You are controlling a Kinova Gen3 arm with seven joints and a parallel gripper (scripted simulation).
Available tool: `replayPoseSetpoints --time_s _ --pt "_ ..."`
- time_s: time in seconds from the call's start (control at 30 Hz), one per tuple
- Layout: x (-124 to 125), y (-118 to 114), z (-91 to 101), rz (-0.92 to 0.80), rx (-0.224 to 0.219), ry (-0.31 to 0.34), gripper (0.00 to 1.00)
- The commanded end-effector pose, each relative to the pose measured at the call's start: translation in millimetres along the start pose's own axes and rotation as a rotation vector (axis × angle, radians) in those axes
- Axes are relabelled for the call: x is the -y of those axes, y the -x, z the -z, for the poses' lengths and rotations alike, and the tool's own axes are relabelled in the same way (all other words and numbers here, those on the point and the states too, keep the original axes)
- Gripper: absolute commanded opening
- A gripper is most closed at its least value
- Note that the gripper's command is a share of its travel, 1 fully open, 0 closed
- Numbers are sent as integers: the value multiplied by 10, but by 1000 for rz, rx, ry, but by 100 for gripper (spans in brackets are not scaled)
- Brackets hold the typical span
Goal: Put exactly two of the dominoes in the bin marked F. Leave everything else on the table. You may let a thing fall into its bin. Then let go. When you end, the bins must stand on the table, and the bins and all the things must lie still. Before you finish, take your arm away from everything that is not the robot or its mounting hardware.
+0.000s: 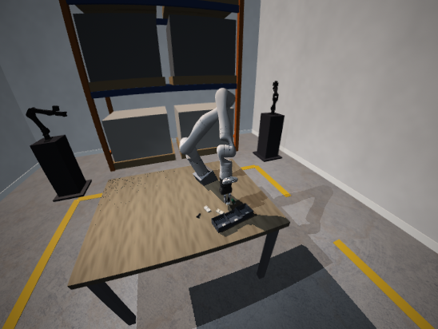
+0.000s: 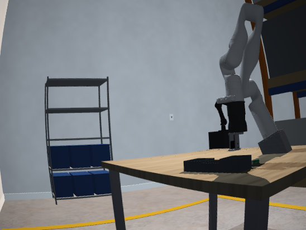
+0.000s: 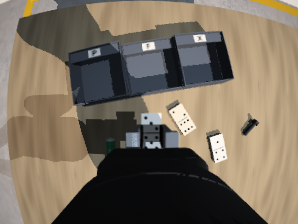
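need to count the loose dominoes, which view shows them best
The wrist view: two white dominoes lie flat beside the bins, pips visible. The top view shows them as tiny white specks; the exterior view hides them behind the bins.

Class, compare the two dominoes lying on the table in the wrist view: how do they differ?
The cream rectangular domino lies close to the dark bins; the whiter rectangular domino lies farther off, nearer the small black part. The cream one slants more. Both lie flat, pips up.
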State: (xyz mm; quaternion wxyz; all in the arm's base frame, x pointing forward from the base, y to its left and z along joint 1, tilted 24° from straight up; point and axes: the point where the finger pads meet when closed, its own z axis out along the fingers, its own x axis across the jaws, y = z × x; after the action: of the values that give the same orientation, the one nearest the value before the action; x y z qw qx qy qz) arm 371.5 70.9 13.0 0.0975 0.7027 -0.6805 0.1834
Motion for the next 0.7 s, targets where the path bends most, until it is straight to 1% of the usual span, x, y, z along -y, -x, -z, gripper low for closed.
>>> replayPoseSetpoints --time_s 0.0,0.3,0.37,0.57,0.6,0.67 --pt "7 14 12 3 2 -2 49" --pt "7 14 12 3 2 -2 49" --pt "7 11 98 1 3 -1 49" --pt "-2 12 92 5 2 1 49" --pt "65 -19 77 0 -3 2 49" --pt "171 11 82 117 5 5 49"
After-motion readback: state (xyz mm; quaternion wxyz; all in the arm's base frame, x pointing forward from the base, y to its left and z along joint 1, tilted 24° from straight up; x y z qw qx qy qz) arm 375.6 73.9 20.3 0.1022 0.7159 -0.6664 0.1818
